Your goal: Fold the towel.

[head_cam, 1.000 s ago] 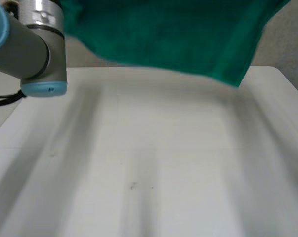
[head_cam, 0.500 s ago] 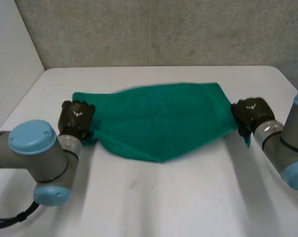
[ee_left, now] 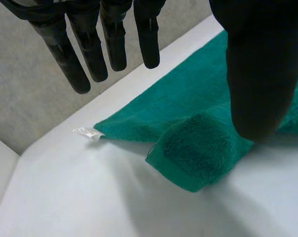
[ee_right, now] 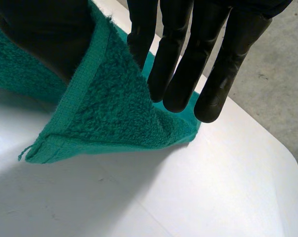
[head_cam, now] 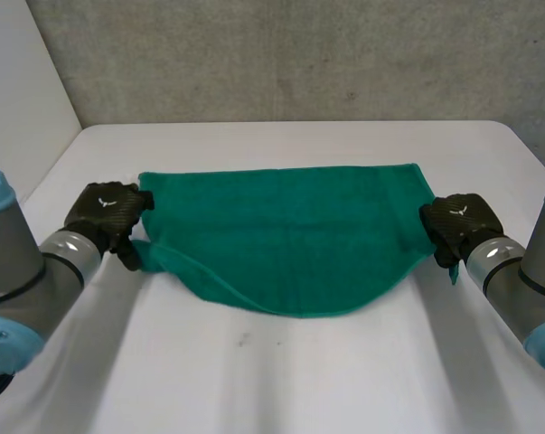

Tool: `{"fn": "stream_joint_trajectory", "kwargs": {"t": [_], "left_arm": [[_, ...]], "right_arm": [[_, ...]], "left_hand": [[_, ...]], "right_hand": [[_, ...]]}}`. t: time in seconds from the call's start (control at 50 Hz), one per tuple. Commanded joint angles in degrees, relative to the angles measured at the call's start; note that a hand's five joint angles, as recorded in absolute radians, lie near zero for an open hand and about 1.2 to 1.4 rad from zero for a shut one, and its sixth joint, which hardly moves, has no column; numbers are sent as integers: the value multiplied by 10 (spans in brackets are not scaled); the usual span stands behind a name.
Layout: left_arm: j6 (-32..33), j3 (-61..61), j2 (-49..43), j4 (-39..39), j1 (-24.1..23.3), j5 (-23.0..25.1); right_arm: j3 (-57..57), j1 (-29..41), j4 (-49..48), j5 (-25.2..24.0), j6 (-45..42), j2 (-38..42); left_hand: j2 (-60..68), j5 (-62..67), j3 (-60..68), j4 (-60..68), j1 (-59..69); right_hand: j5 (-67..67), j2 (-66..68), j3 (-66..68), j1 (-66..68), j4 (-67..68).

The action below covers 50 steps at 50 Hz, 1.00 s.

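So your left arm [head_cam: 19,271] comes in low from the near left and your right arm [head_cam: 516,280] from the near right, both reaching forward with the wrists just above the tabletop [head_cam: 281,380]. Your left hand [head_cam: 109,212] sits at the left end of the towel [head_cam: 290,235], its fingers [ee_left: 114,44] straight and spread well away from the thumb [ee_left: 257,74], which hangs just over a folded corner, so nothing is grabbed there. Your right hand [head_cam: 460,221] is at the right end, with straight fingers [ee_right: 178,64] pinching that corner against the thumb [ee_right: 45,34].
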Motion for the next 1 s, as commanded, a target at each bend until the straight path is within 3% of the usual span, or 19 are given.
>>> {"fn": "stream_joint_trajectory", "kwargs": {"t": [0.02,0.2,0.3,0.34,0.38,0.52,0.54,0.64,0.68,0.76,0.84,0.92,1.0], "left_arm": [[-64,48,-39,-39,28,20],[-66,144,-142,-130,30,20],[-65,165,-169,-160,30,20],[-65,162,-166,-160,29,15],[-63,159,-158,-160,28,14],[-66,149,-81,-160,25,17],[-66,137,-55,-158,28,19],[-58,105,35,-162,23,20],[-50,92,56,-164,28,20],[17,45,95,-164,37,20],[128,1,112,-164,61,16],[203,-26,107,-162,78,16],[213,-30,84,-157,92,19]], "right_arm": [[-1,-1,1,-2,0,1],[1,-3,4,-2,-2,7],[1,-6,5,-1,-2,7],[0,-11,5,1,-4,6],[-2,-13,5,2,-5,6],[-20,-15,22,7,-12,-40],[-35,-15,62,7,-31,-75],[-65,-20,154,7,-81,-103],[-91,-34,254,7,-140,-118],[-92,-37,345,9,-213,-128],[-80,-32,405,10,-268,-129],[-69,-31,409,15,-286,-119],[-67,-31,394,29,-291,-86]], "left_hand": [[46,52,44,50,35],[124,129,122,128,112],[289,294,287,292,277],[486,492,485,490,475],[574,580,572,578,562],[574,580,572,578,563],[574,580,572,578,563],[574,580,572,578,563],[574,580,572,578,563],[574,580,572,578,563],[574,580,572,578,563],[574,580,572,578,563],[574,580,572,578,563]], "right_hand": [[128,122,120,237,117],[128,122,120,237,117],[128,122,120,237,117],[128,122,120,237,117],[128,122,120,237,117],[128,122,120,237,117],[128,122,120,237,117],[128,122,120,237,117],[128,122,120,237,117],[128,122,120,237,117],[128,122,120,237,117],[128,122,120,237,117],[128,122,120,237,117]]}}
